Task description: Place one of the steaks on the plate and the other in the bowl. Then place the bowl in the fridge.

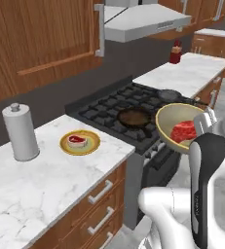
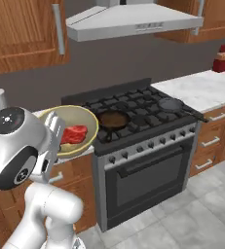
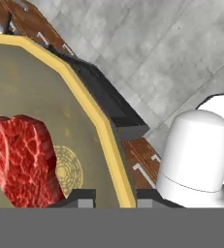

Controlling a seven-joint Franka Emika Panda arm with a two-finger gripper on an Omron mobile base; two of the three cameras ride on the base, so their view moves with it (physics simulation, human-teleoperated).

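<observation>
Gripper [image 3: 114, 196] pinching rim of bowl [image 1: 168, 121], holding it tilted in air in front of stove [image 2: 133, 116]. One steak [image 1: 183, 131] lying inside bowl. Other steak [image 1: 77, 140] sitting on plate [image 1: 91, 146] on marble counter [image 1: 31, 185], near paper towel roll [image 1: 20, 132].

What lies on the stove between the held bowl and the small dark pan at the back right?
In the right base view, a brown frying pan sits on the black grates between the bowl and the small dark pan.
</observation>
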